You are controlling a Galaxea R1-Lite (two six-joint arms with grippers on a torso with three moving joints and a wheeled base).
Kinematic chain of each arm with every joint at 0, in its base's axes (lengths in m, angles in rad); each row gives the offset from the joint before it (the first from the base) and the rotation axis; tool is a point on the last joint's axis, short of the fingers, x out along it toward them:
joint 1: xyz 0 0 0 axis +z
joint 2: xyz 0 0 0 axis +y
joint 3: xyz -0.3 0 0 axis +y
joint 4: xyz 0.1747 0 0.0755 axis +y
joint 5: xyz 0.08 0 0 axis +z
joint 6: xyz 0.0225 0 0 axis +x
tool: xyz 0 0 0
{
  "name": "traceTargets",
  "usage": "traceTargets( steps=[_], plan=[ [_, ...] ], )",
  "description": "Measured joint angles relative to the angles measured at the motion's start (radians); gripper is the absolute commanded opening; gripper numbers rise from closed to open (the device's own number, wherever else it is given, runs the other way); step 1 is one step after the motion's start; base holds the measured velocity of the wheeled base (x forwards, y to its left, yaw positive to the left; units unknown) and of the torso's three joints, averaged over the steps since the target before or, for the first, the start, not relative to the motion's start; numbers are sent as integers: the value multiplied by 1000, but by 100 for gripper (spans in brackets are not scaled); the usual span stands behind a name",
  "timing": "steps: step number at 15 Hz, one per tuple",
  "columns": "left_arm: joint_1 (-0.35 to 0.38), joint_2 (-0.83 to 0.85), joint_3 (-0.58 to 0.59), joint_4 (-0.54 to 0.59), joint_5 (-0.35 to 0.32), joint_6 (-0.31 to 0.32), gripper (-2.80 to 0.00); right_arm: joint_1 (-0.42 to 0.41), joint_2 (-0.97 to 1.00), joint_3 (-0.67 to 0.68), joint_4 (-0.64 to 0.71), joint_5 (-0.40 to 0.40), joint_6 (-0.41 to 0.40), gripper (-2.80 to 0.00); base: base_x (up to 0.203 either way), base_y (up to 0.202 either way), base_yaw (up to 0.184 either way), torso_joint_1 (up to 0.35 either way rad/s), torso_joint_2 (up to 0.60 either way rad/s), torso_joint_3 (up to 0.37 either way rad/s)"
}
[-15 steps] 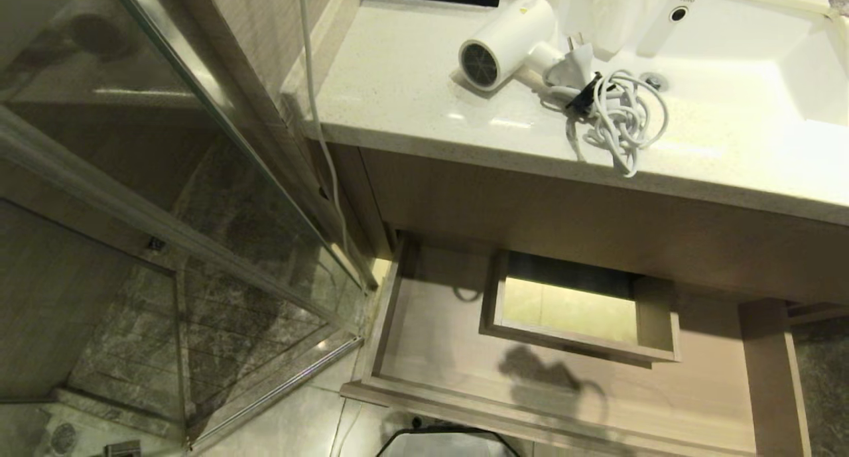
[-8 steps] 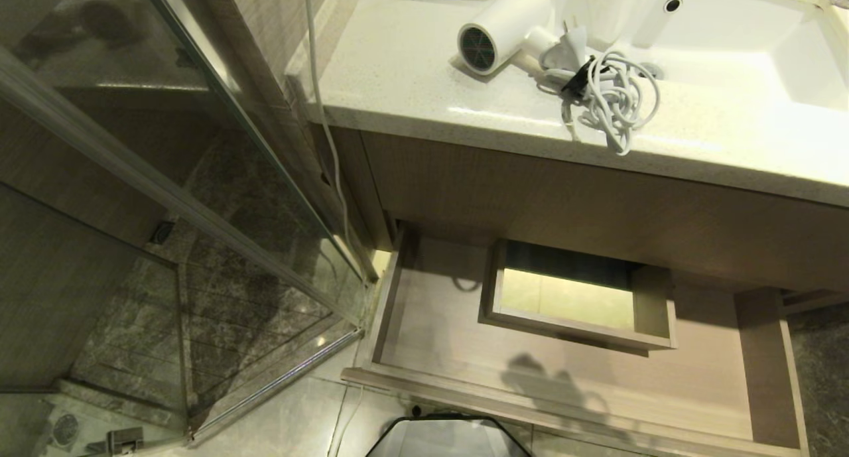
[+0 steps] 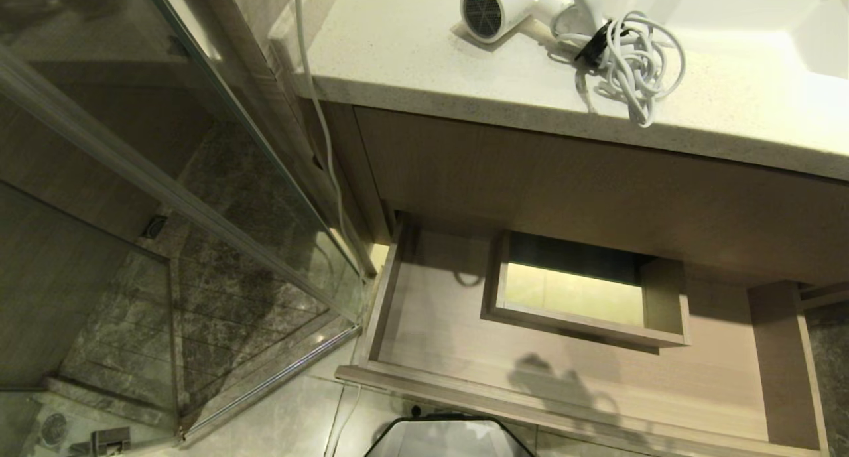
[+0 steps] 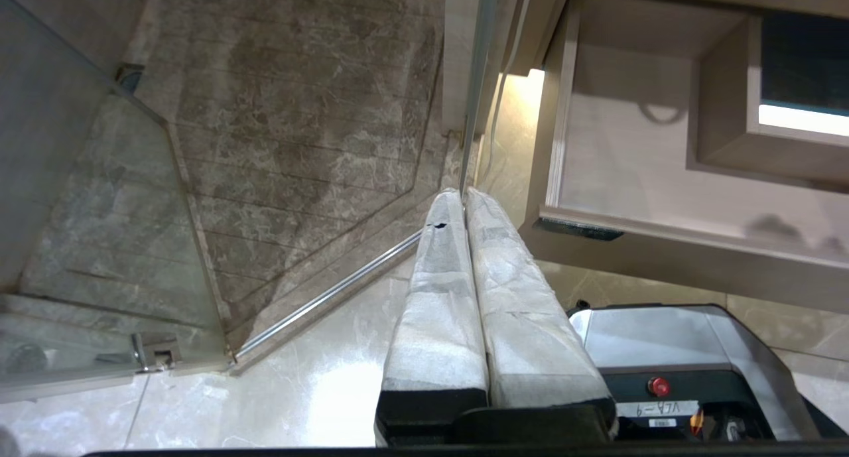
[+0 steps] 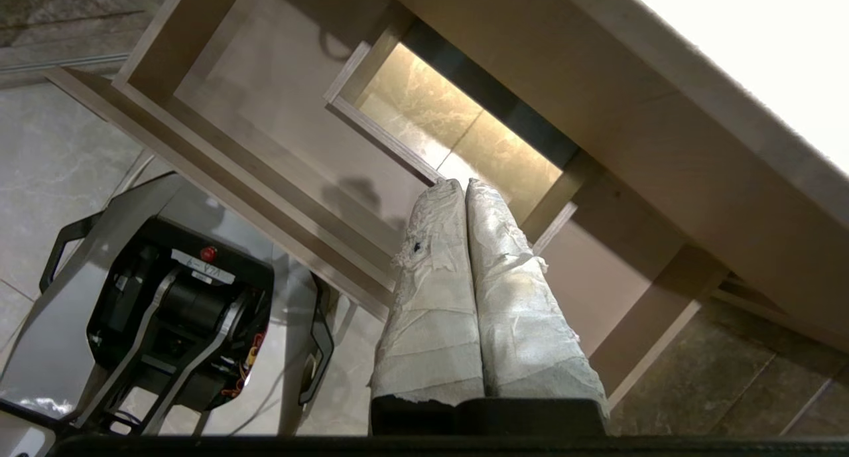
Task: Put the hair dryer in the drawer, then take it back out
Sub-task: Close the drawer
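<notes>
Bathroom vanity, seen from above: the hair dryer (image 3: 499, 11) lies on its side on the pale stone desk (image 3: 411, 65), grey grille end facing the front edge, w/ its white cord (image 3: 630, 62) bunched in a loose tangle just beside it, next to the sink basin (image 3: 763, 26). Below, the drawer (image 3: 431, 351) stands pulled out, nothing inside but the boxed rectangular cut-out (image 3: 584, 298) near its back. Left gripper (image 4: 464, 198) hangs over the floor tiles by the drawer's front corner, near the glass shower door (image 3: 199, 198); jaws clenched together, holding nothing. Right gripper (image 5: 462, 188) points at the drawer interior nr the cut-out; jaws likewise pressed tight, nothing between them. Neither arm shows in the head view. The robot's base (image 3: 444, 437) sits on the floor just in front of the drawer.
</notes>
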Motion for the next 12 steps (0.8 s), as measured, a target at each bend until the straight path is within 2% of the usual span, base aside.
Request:
traceTargets(
  steps=[12],
  plan=[
    [0,0,0,0,1,0,-280,-6,-36,34,-3,0,0,-280,0,0,0,-292,509,214]
  ],
)
